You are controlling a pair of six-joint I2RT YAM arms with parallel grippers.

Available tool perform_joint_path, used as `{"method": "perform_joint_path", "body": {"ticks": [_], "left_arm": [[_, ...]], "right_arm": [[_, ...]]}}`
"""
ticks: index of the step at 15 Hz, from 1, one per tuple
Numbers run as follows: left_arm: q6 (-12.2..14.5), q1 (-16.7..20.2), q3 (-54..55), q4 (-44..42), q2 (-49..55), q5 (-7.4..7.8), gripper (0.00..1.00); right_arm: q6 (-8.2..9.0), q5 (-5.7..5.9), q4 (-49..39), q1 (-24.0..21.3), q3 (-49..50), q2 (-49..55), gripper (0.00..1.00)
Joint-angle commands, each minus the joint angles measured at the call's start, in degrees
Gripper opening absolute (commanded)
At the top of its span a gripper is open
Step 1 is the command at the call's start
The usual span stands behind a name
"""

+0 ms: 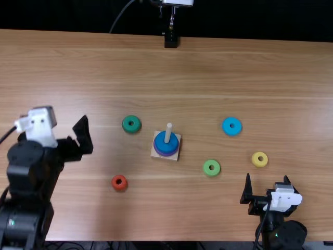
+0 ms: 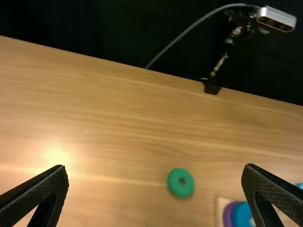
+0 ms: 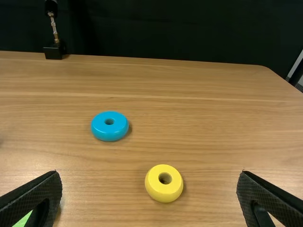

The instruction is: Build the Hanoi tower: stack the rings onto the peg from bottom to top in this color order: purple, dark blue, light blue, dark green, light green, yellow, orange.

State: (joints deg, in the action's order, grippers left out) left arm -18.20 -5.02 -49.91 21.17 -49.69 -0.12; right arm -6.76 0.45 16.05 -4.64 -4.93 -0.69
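Note:
In the top view a wooden base holds an upright peg with a purple ring under a dark blue ring. Loose on the table lie the dark green ring, red-orange ring, light blue ring, light green ring and yellow ring. My left gripper stands open at the left; in its wrist view the left gripper has nothing between its fingers. At the lower right the right gripper is open below the yellow ring, likewise the right gripper in its wrist view.
A small camera stand rises at the far edge of the wooden table. The left arm covers the table's left front corner, left of the red-orange ring.

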Motion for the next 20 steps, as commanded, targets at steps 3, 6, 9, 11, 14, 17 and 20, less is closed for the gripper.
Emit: {"method": "perform_joint_path", "body": {"ticks": [3,6,9,11,14,17,20], "left_arm": [[4.2,0.7,13.8,-0.2,13.7,-1.25,1.00],[11.7,1.0,25.6,-0.2,26.8,-1.25,1.00],[11.2,1.5,34.2,-1.1,35.4,-1.78,1.00],[11.2,1.9,38.8,-0.9,39.9,-4.20,1.00],[11.7,1.1,44.8,-1.1,45.1,-3.89,1.00],[11.8,1.3,48.5,-0.9,47.1,-3.47,1.00],[11.9,1.5,49.9,0.5,48.6,-3.78,1.00]], "right_arm": [[0.01,-0.03,4.0,0.0,4.0,0.7,1.00],[0.01,-0.03,4.0,0.0,4.0,0.7,1.00],[0.01,-0.13,4.0,0.0,4.0,0.7,1.00],[0.01,-0.13,4.0,0.0,4.0,0.7,1.00],[0.01,-0.03,4.0,0.0,4.0,0.7,1.00],[0.01,-0.13,4.0,0.0,4.0,0.7,1.00],[0.01,-0.13,4.0,0.0,4.0,0.7,1.00]]}}
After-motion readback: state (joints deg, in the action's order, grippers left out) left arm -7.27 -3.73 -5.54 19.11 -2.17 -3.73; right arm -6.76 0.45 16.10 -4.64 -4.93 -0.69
